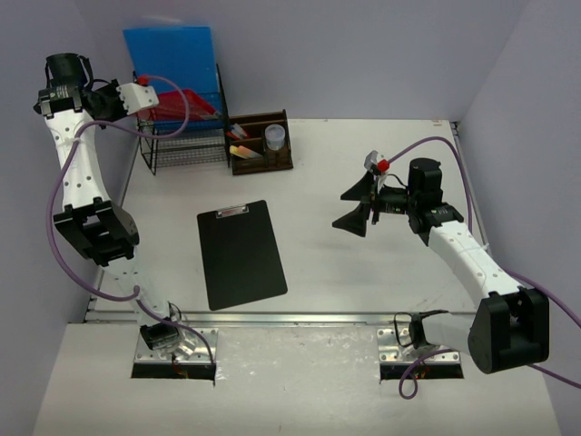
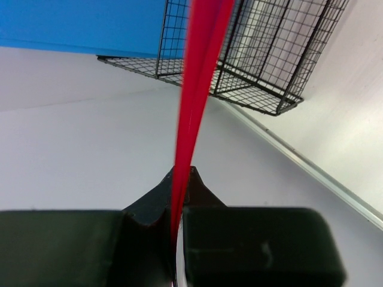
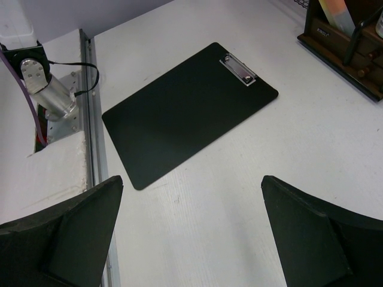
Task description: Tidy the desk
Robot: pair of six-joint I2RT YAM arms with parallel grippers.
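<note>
Counted one desk [image 1: 363, 263], one black clipboard [image 1: 241, 254] near its middle, one wire rack [image 1: 186, 150] far left, one blue folder [image 1: 171, 54] and one red folder [image 1: 186, 102] there. One wooden organizer [image 1: 260, 156] sat right of it, holding one clear cup [image 1: 275, 137]; pens were too small to count. Two arms: left arm [image 1: 82, 173], right arm [image 1: 463, 254].

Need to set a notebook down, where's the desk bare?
Bare desk between the black clipboard and the right claw, and right of the wooden organizer. Crowded far left: wire rack, organizer, left claw gripping a red folder.
</note>
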